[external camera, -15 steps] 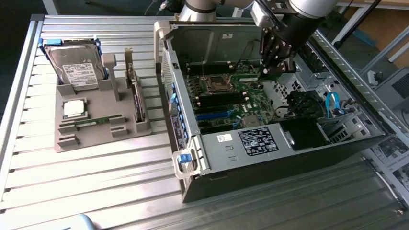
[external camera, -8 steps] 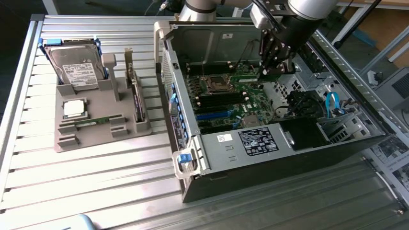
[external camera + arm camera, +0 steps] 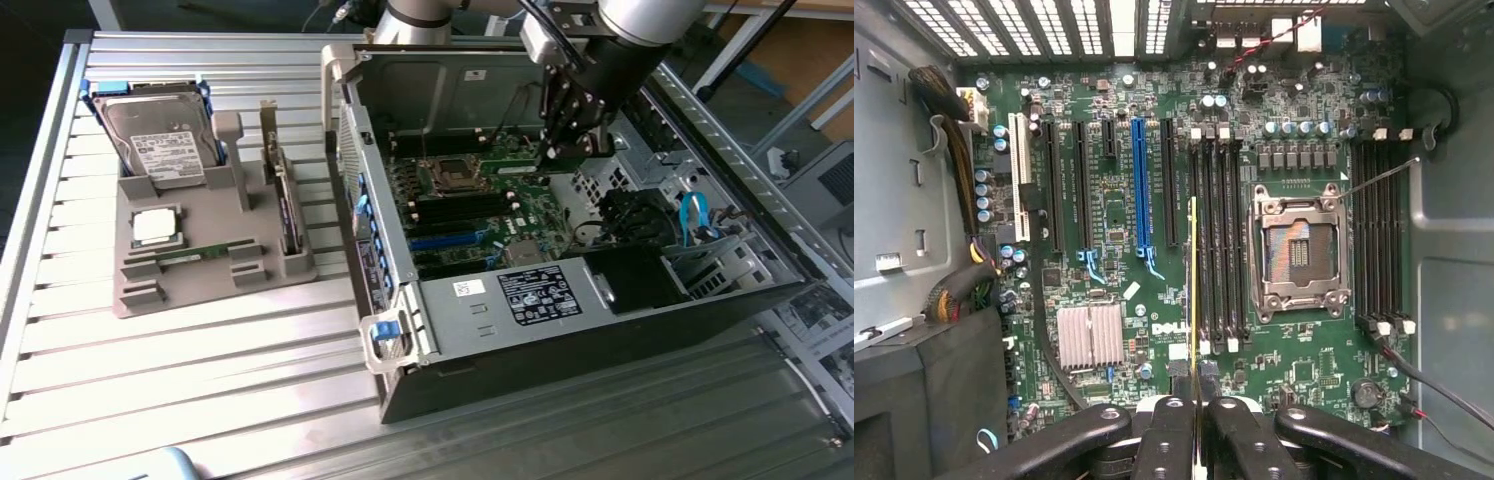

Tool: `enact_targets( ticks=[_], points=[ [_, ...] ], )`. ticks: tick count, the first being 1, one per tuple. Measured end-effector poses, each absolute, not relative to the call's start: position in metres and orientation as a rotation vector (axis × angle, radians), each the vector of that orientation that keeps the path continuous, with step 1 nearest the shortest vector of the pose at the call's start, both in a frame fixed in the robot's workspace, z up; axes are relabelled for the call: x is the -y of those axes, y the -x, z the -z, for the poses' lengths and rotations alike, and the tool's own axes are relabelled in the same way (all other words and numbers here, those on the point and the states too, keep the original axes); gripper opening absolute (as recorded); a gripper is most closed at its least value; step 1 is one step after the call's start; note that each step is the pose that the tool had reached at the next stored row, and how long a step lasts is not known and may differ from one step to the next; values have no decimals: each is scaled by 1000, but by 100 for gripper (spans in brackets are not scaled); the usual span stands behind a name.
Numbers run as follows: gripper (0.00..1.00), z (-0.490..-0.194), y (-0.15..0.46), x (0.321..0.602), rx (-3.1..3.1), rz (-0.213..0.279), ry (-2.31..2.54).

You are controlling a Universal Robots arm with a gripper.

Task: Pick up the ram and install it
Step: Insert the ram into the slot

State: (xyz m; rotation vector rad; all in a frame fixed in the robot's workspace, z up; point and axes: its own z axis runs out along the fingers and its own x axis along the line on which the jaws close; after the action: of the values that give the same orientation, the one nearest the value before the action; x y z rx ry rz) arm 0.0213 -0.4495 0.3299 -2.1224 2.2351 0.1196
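Observation:
My gripper [image 3: 1196, 405] is shut on the ram [image 3: 1194, 290], which I see edge-on as a thin green and yellow strip running out from between the black fingers [image 3: 1166, 432]. The ram hangs over the bank of black memory slots [image 3: 1216, 240] beside the open CPU socket [image 3: 1294, 245] on the green motherboard [image 3: 1114, 210]. In the exterior view the gripper [image 3: 571, 140] reaches down inside the open computer case [image 3: 534, 300], with a bit of green ram [image 3: 558, 155] below it, just above the motherboard [image 3: 501, 215].
At the exterior view's left, a grey holder [image 3: 140, 285] carries a hard drive [image 3: 160, 140], a silver CPU chip [image 3: 156, 225], a small green stick [image 3: 200, 253] and an upright card [image 3: 283, 200]. Case walls and a blue cable [image 3: 694, 215] surround the board.

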Motion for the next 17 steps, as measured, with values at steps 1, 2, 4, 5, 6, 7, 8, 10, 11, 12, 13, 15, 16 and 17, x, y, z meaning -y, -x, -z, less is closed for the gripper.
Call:
enact_targets(
  ticks=[1, 2, 4, 5, 6, 7, 8, 10, 11, 12, 13, 15, 16, 17],
  points=[
    [12, -329, -21, 449, -2235, -120, 2122],
    [12, -329, -21, 449, -2235, -120, 2122],
    [12, -328, -21, 449, -2235, -120, 2122],
    [12, -328, -21, 449, -2235, -120, 2122],
    [12, -327, -21, 449, -2235, -120, 2122],
    [12, -327, -21, 449, -2235, -120, 2122],
    [12, -327, -21, 449, -2235, -120, 2122],
    [12, -326, -21, 449, -2235, -120, 2122],
    [12, -326, -21, 449, -2235, -120, 2122],
    [12, -325, -21, 449, -2235, -120, 2122],
    [12, -325, -21, 449, -2235, -120, 2122],
    [12, -324, -21, 449, -2235, -120, 2122],
    [12, -323, -21, 449, -2235, -120, 2122],
    [12, -323, -21, 449, -2235, -120, 2122]
  ],
)
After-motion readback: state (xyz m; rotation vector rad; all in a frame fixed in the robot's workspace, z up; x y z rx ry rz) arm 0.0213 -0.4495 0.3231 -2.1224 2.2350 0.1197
